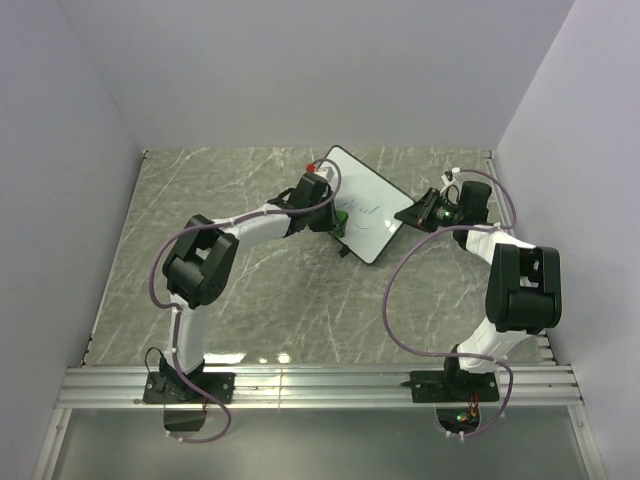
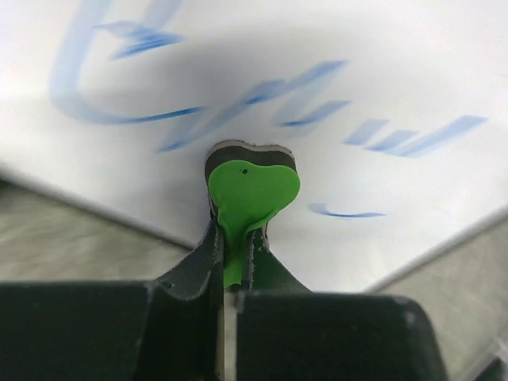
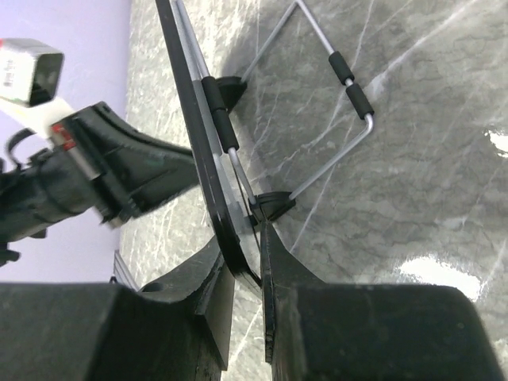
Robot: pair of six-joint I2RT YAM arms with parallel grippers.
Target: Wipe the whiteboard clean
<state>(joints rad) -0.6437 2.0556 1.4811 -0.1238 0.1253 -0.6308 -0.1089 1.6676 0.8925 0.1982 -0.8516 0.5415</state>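
The left gripper is pinched fully closed on the tab of a small green eraser, whose dark felt layer faces the board. The right gripper is nearly closed, with its two fingers clamped on the thin black edge of the whiteboard near one corner.

Beneath both lies a grey, marble-veined worktop that shows glare in places. Plain pale walls close it in at the back and both sides. A ribbed metal rail along the near edge carries the arm bases.

The whiteboard sits toward the back centre of the worktop, turned corner-on between the two arms. The left gripper meets its lower left part and the right gripper holds its right corner. The left wrist view shows the eraser's head against the white face just inside the board's near edge, with the blue writing beyond it and to its right.

In the right wrist view the board is seen edge-on and standing off the worktop. A bent wire stand with black sleeves props it from behind and joins the board at small black feet. The left arm reaches in on the board's writing side.
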